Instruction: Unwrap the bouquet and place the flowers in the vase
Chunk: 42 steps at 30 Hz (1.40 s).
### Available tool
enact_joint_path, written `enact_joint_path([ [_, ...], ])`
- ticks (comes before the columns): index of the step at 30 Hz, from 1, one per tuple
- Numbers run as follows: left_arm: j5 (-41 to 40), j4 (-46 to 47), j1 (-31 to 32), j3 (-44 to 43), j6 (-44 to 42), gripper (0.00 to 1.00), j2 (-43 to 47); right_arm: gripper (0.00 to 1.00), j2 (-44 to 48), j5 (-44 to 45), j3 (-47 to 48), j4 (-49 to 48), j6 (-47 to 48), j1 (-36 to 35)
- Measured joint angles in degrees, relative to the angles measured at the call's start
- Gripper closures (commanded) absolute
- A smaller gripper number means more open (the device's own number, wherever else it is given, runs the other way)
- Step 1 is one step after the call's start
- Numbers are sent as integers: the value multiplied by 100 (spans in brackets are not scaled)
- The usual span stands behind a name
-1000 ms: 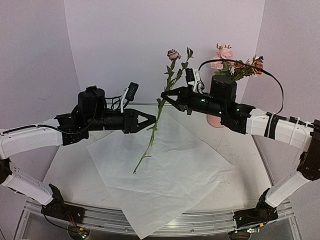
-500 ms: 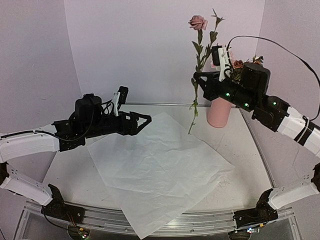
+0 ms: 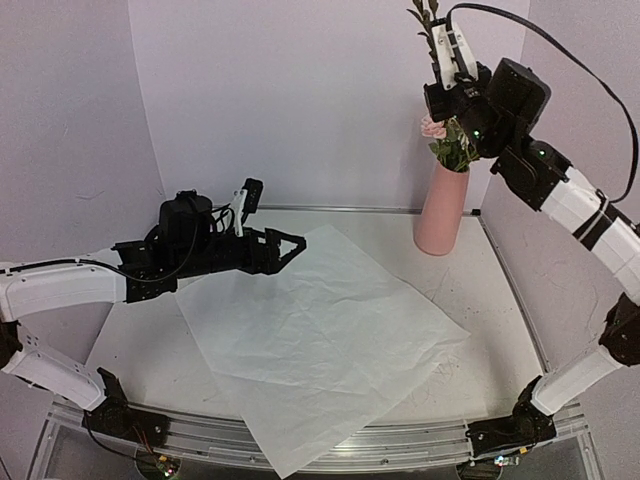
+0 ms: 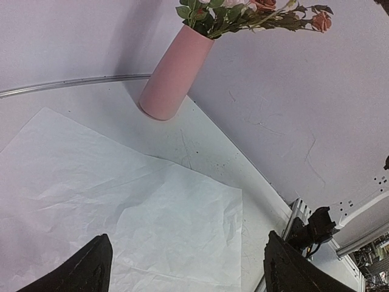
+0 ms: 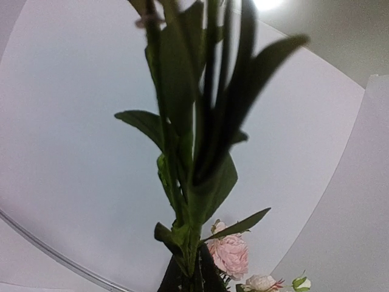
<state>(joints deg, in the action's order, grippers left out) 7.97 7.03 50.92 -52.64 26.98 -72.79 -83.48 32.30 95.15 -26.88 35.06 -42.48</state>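
The salmon-pink vase (image 3: 440, 210) (image 4: 173, 76) stands at the back right with several flowers (image 3: 452, 148) (image 4: 255, 13) in it. High above its mouth, my right gripper (image 3: 437, 100) (image 5: 187, 281) is shut on the thin green stem of one more flower (image 3: 426, 16) (image 5: 194, 182). That flower's leaves reach up out of the top view and its head is out of view. The bouquet is undone, and its white paper (image 3: 310, 330) (image 4: 121, 207) lies spread flat on the table. My left gripper (image 3: 292, 243) (image 4: 188, 274) hovers open over the paper's far left corner, holding nothing.
Pale purple walls close in the back and both sides of the white table (image 3: 500, 330). A metal rail (image 3: 400, 445) runs along the near edge. The right arm's black cable (image 3: 590, 60) loops beside the right wall.
My right arm has swung the flower up and to the right, from over the paper to above the vase. My left gripper has let go of the stem, opened and drawn back slightly.
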Motion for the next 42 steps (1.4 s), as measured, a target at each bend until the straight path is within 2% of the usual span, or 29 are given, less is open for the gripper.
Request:
enact_joint_path([
  [8,0,2,0,0,0,13,0,100,-935,-38,826,-71,4,672],
  [14,0,0,0,-1,-2,13,0,100,-1217,-139,1080,-98,-290,807],
  [20,-1,3,0,-26,-6,13,-71,100,-1187,-112,1069,159,-867,804],
  [26,-2,-3,0,-74,-35,13,-227,100,-630,22,485,386,-1202,805],
  [32,91,0,0,-261,-66,14,-481,100,-260,-142,360,338,-1073,807],
  [42,201,3,0,-375,-63,14,-680,100,-320,-452,777,290,-733,807],
])
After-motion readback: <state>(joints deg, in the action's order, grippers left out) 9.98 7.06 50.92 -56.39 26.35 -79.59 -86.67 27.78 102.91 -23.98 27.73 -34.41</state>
